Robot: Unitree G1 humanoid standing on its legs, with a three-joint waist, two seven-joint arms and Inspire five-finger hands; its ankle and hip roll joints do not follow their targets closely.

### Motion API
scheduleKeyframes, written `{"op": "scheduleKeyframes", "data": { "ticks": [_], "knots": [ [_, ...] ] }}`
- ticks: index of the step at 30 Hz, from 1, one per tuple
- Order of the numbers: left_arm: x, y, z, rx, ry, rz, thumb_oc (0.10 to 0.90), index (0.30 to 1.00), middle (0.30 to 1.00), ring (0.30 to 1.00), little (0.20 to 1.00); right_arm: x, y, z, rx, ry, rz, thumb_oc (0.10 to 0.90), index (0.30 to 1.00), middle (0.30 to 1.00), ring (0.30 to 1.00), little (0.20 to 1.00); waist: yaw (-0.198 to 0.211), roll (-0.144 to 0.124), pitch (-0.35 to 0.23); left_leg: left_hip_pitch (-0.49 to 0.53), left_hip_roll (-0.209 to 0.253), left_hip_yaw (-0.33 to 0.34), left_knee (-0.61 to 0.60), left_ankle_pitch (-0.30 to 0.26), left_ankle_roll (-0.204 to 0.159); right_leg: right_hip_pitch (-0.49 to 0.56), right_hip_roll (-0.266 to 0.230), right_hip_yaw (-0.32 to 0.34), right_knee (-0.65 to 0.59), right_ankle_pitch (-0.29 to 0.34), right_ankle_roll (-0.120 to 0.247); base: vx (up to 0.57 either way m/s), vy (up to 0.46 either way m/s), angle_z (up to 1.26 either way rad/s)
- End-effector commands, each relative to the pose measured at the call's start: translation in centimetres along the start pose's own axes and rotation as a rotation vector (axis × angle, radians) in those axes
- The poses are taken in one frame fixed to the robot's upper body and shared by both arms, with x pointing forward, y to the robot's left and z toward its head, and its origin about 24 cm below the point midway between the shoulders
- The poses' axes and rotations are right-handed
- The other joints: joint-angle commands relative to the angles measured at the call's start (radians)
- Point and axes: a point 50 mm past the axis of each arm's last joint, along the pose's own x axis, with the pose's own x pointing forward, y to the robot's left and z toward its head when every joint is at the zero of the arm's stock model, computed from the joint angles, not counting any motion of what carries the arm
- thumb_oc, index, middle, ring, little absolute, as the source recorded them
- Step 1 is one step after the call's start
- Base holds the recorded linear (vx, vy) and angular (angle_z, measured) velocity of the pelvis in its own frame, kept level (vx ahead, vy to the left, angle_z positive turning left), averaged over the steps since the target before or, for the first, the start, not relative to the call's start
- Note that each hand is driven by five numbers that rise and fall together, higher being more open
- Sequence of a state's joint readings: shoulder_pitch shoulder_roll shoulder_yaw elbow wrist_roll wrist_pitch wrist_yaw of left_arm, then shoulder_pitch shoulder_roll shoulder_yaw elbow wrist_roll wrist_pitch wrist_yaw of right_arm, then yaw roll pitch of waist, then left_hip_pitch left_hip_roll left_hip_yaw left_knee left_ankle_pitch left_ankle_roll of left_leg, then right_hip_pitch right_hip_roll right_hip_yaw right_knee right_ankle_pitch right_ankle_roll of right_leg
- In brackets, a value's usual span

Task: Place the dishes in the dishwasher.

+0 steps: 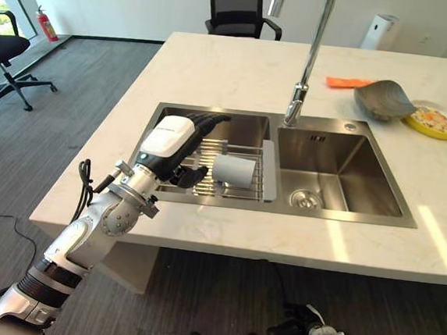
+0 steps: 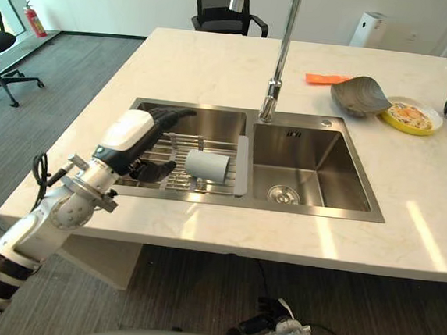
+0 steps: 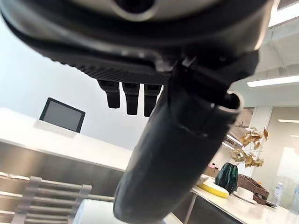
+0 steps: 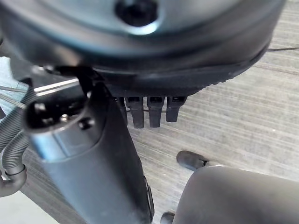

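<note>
The left hand (image 1: 181, 136), fingers straight, hangs beside the cup (image 1: 232, 171) — light, stiff, probably slick; grasp its sides.

The sink (image 1: 338, 205) sits in the counter (image 1: 239, 79). In its left basin lies a rack (image 1: 237, 186) with a cup (image 1: 233, 170) on its side; the left hand (image 1: 181, 136) is just left of the cup. Behind the sink, right, are a bowl (image 1: 383, 99) and a plate (image 1: 437, 121)

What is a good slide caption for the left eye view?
Left hand, fingers open, reaches over the sink rack beside a white cup lying on its side.
</note>
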State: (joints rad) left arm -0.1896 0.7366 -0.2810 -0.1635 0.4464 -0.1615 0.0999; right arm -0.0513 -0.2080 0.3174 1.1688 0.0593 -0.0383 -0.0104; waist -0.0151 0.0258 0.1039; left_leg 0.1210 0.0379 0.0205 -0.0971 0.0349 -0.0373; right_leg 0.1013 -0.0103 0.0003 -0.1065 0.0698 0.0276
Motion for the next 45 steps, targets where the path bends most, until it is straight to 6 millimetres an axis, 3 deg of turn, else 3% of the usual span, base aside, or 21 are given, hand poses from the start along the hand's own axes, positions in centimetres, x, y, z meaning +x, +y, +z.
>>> {"op": "scheduleKeyframes", "data": {
  "ticks": [1,6,18,24,30,31,34,40,42,45],
  "knots": [
    [4.1,3.1,0.7,0.067,-0.084,0.133,0.8,0.9,0.9,0.9,0.9,-1.3,-2.3,-4.8,-0.057,0.125,-0.015,0.8,0.9,0.9,0.9,0.9,-0.051,-0.029,-0.007,0.032,-0.037,0.055,0.01,-0.071,-0.02,0.036,-0.031,-0.014,0.019,-0.084,0.083,-0.03,-0.025,0.0],
    [4.7,3.0,-0.7,0.114,-0.021,0.108,0.8,0.9,0.9,0.9,0.9,-2.0,-2.6,-6.4,-0.043,0.154,-0.022,0.8,0.9,0.9,0.9,0.9,-0.076,-0.026,0.003,0.036,-0.036,0.073,0.01,-0.082,-0.019,0.029,-0.027,0.011,0.019,-0.086,0.086,-0.01,-0.001,-0.29],
    [6.5,1.9,-1.1,0.128,0.014,0.04,0.8,0.9,0.9,0.9,0.9,-1.7,-2.4,-5.7,-0.023,0.141,-0.024,0.8,0.9,0.9,0.9,0.9,-0.104,-0.023,0.002,0.049,-0.028,0.102,0.01,-0.093,-0.017,0.029,-0.019,0.04,0.019,-0.086,0.085,0.01,-0.003,-0.08],
    [7.2,0.1,-2.4,0.137,0.095,-0.037,0.8,0.9,0.9,0.9,0.9,-1.6,-2.2,-6.0,-0.043,0.165,-0.011,0.8,0.9,0.9,0.9,0.9,-0.115,-0.019,0.004,0.054,-0.026,0.111,0.01,-0.093,-0.017,0.029,-0.016,0.046,0.019,-0.086,0.085,0.0,0.0,-0.01],
    [7.9,-0.3,-3.2,0.172,0.138,-0.08,0.8,0.9,0.9,0.9,0.9,-1.7,-2.4,-6.4,-0.049,0.193,-0.013,0.8,0.9,0.9,0.9,0.9,-0.118,-0.016,0.004,0.057,-0.026,0.113,0.01,-0.094,-0.016,0.031,-0.016,0.046,0.019,-0.084,0.086,0.0,-0.001,-0.04],
    [7.5,-0.8,-5.0,0.168,0.229,-0.12,0.8,0.9,0.9,0.9,0.9,-1.6,-2.7,-5.8,-0.051,0.159,-0.01,0.8,0.9,0.9,0.9,0.9,-0.126,-0.017,0.003,0.056,-0.026,0.119,0.01,-0.092,-0.017,0.03,-0.016,0.048,0.019,-0.083,0.086,-0.02,-0.005,-0.03],
    [8.3,-0.5,-6.0,0.21,0.292,-0.138,0.8,0.9,0.9,0.9,0.9,-1.9,-2.4,-6.3,-0.051,0.166,0.001,0.8,0.9,0.9,0.9,0.9,-0.134,-0.016,0.004,0.058,-0.026,0.122,0.01,-0.092,-0.016,0.031,-0.015,0.05,0.019,-0.08,0.088,-0.01,-0.004,0.0],
    [8.0,-0.6,-8.1,0.295,0.379,-0.201,0.8,0.9,0.9,0.9,0.9,-1.8,-2.0,-6.2,-0.068,0.163,0.025,0.8,0.9,0.9,0.9,0.9,-0.141,-0.014,0.005,0.063,-0.025,0.129,0.01,-0.091,-0.016,0.03,-0.013,0.056,0.019,-0.076,0.091,-0.01,-0.009,-0.03],
    [7.8,-0.7,-8.9,0.348,0.406,-0.249,0.4,0.3,0.3,0.3,0.3,-1.7,-2.0,-5.9,-0.074,0.155,0.025,0.8,0.9,0.9,0.9,0.9,-0.146,-0.011,0.006,0.063,-0.025,0.133,0.01,-0.09,-0.016,0.028,-0.013,0.06,0.019,-0.075,0.092,-0.02,0.001,-0.01],
    [7.5,-0.6,-9.2,0.367,0.406,-0.275,0.4,0.3,0.3,0.3,0.3,-1.7,-2.1,-5.9,-0.074,0.153,0.024,0.8,0.9,0.9,0.9,0.9,-0.145,-0.01,0.008,0.064,-0.026,0.135,0.01,-0.091,-0.015,0.027,-0.013,0.063,0.019,-0.073,0.093,-0.01,0.0,-0.02]
  ]
}}
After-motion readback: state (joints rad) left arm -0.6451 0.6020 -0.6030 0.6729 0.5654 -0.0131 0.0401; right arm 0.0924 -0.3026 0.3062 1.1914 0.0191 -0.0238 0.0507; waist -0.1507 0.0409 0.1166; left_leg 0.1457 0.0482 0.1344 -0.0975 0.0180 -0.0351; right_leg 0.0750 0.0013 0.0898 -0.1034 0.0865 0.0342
